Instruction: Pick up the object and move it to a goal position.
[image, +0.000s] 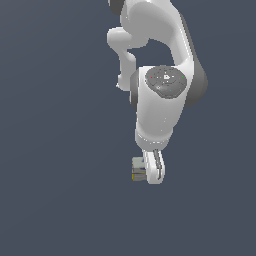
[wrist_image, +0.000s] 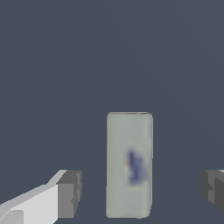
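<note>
The gripper (wrist_image: 141, 192) is seen spread wide, nothing clasped; its two grey pads (wrist_image: 69, 194) are set apart from the small off-white carton (wrist_image: 129, 164) lying between them, a blue-purple mark on its top; in the exterior view, the carton (image: 138, 169) is partly hidden beside the lowered white fingers (image: 154, 167); dark grey ground (image: 55, 150) surrounds everything.

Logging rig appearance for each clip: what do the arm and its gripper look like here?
The arm is glossy white with rounded, bulbous links and dark grey bands at the joints. A dark grey disc with small red and green dots caps one joint. No cables or sleeves show. The gripper has white finger bodies ending in blocky dark grey pads. No lettering is legible.
</note>
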